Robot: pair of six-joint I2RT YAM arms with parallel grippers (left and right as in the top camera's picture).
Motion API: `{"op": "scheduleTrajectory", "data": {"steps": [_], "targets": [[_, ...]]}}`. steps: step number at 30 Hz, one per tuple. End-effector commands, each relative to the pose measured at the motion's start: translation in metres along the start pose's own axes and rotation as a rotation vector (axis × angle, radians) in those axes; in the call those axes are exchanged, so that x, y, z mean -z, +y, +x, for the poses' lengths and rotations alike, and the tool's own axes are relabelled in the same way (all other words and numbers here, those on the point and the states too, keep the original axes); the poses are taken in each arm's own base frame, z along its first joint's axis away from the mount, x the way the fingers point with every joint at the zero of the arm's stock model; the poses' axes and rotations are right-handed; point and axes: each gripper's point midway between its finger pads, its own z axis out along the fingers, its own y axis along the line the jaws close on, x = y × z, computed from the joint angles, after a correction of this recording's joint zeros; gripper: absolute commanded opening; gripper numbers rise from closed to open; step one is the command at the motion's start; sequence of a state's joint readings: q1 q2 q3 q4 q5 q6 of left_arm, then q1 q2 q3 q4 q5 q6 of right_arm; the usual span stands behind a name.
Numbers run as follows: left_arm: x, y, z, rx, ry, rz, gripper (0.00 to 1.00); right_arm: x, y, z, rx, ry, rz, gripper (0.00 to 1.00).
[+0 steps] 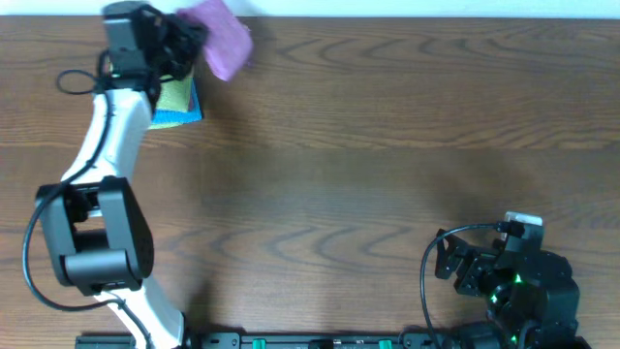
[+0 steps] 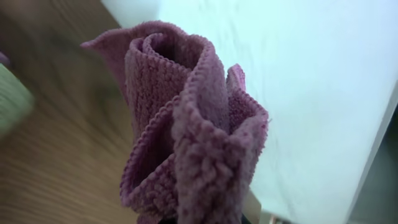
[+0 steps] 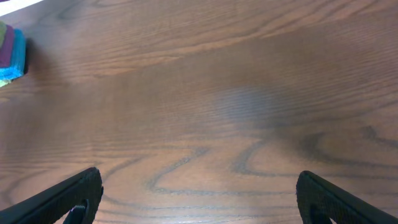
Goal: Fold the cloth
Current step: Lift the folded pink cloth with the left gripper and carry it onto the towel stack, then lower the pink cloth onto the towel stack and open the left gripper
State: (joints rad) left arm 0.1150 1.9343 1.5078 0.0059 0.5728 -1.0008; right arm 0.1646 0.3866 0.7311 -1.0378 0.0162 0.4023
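The purple cloth (image 1: 223,37) hangs bunched from my left gripper (image 1: 184,41) at the far left back of the table, lifted off the surface. In the left wrist view the cloth (image 2: 186,124) fills the middle of the frame in rolled folds and hides the fingers, which are shut on it. No white tag shows. My right gripper (image 3: 199,193) is open and empty above bare wood at the front right; in the overhead view it sits near the table's front edge (image 1: 455,267).
A stack of folded cloths, lime-green on bright blue (image 1: 177,102), lies under the left arm at the back left; it shows at the far left of the right wrist view (image 3: 11,53). The table's back edge meets a white wall (image 2: 298,74).
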Motion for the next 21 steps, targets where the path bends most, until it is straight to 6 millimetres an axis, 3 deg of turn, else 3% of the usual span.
{"op": "scheduleTrajectory", "data": {"steps": [1,9,21], "targets": [[0.021,-0.013,-0.029,-0.033,-0.064,0.029,0.06,-0.001,-0.004,0.001,-0.018,-0.001,0.018,0.99],[0.039,0.007,-0.060,-0.025,-0.119,-0.003,0.06,-0.001,-0.004,0.001,-0.018,-0.001,0.018,0.99],[0.055,0.045,-0.068,0.012,-0.107,-0.115,0.06,-0.001,-0.004,0.001,-0.018,-0.001,0.018,0.99]]}}
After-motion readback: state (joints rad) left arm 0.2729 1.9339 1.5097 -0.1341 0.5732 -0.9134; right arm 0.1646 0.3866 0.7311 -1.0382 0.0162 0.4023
